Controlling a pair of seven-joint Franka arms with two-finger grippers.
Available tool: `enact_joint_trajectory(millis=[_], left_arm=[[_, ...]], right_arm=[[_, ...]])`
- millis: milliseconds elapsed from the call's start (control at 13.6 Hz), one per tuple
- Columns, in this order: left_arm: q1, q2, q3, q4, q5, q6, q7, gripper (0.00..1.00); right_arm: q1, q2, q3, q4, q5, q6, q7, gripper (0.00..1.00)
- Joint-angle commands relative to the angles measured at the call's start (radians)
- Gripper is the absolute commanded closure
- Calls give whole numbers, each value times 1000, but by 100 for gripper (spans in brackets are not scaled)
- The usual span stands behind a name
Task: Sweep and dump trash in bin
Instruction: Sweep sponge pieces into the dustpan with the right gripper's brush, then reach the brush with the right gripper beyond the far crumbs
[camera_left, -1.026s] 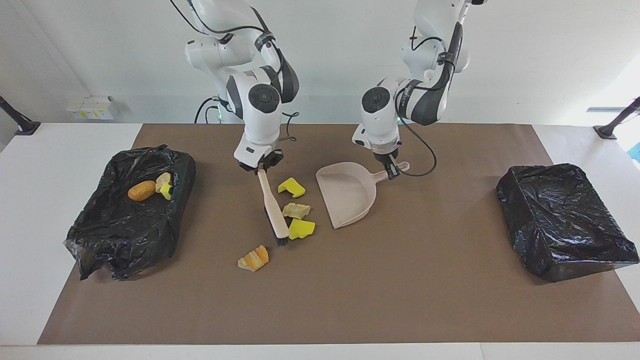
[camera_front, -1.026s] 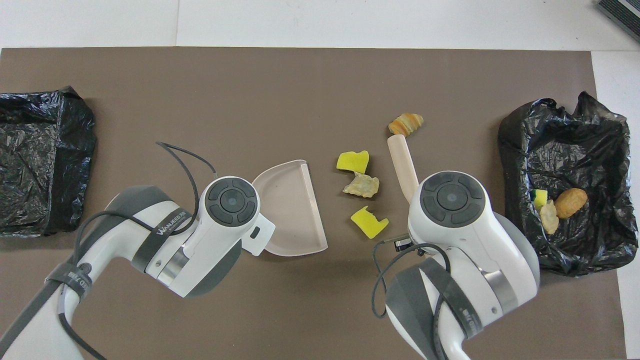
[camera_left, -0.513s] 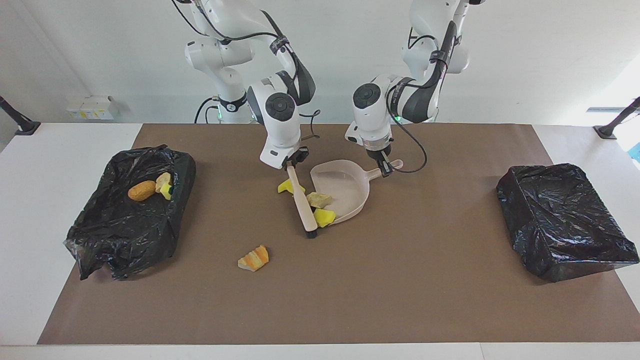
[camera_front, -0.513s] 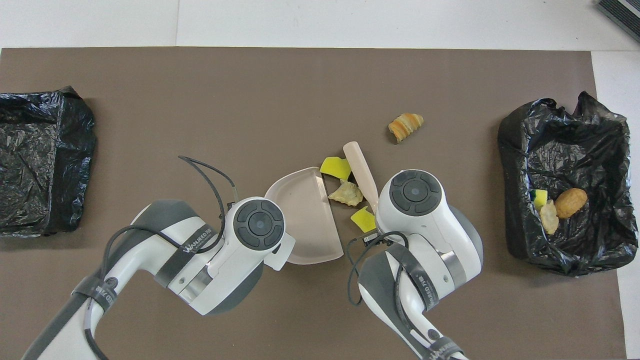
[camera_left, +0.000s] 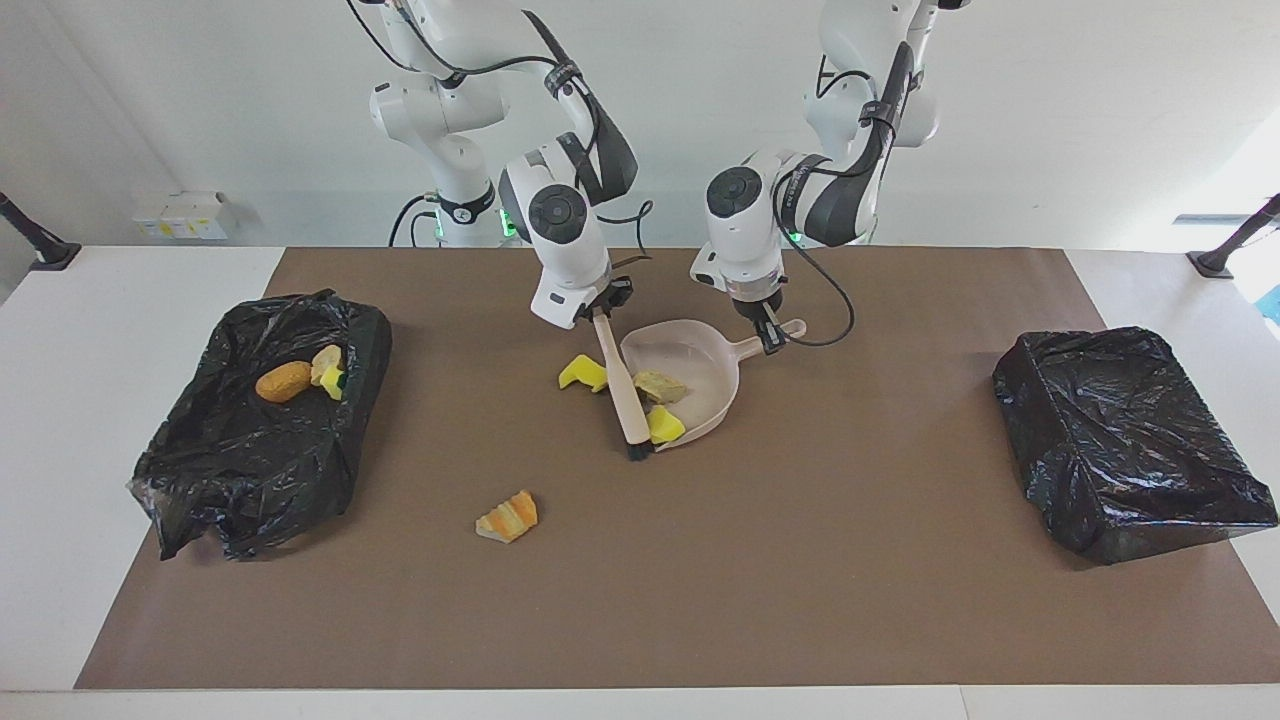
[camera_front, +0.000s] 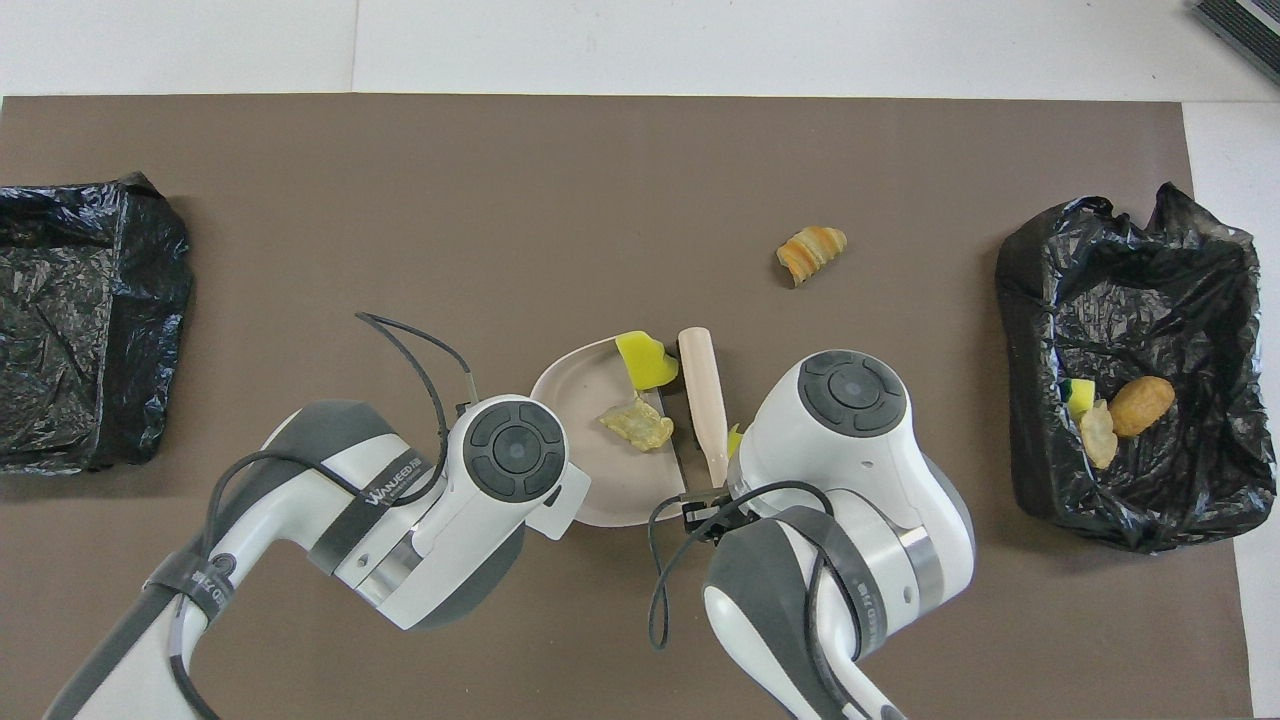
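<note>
My right gripper (camera_left: 598, 312) is shut on the handle of the beige brush (camera_left: 622, 390), whose dark bristles rest at the open lip of the beige dustpan (camera_left: 700, 362). Shut on the dustpan's handle is my left gripper (camera_left: 770, 338). A pale beige lump (camera_left: 660, 385) lies in the pan and a yellow chunk (camera_left: 663, 425) sits at its lip. Another yellow chunk (camera_left: 582, 373) lies outside, on the brush's side toward the right arm's end. An orange-striped wedge (camera_left: 508, 517) lies alone on the mat, farther from the robots. The black-lined bin (camera_left: 250, 470) holds a brown lump (camera_left: 283, 381) and two scraps.
A second black-lined bin (camera_left: 1130, 440) stands at the left arm's end of the table. Seen from overhead, both wrists cover the grippers; the dustpan (camera_front: 585, 470), brush (camera_front: 700, 395) and wedge (camera_front: 812, 250) show. The brown mat (camera_left: 800, 580) covers the table.
The brush swept toward the dustpan, pushing the beige lump and one yellow chunk into it. The other yellow chunk slipped past and stayed outside. The dustpan shifted toward the brush.
</note>
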Motion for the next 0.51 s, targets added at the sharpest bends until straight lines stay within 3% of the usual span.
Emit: enact_joint_trajectory(millis=[0, 220, 440], left_arm=[[18, 6, 4, -20, -7, 66, 14, 100], [18, 6, 5, -19, -7, 53, 80, 100], [14, 6, 7, -10, -4, -1, 99, 100]], right_arm=[[-36, -18, 4, 37, -77, -68, 42, 100], [-62, -7, 2, 46, -240, -63, -59, 100], [-183, 54, 4, 106, -364, -30, -224, 100]])
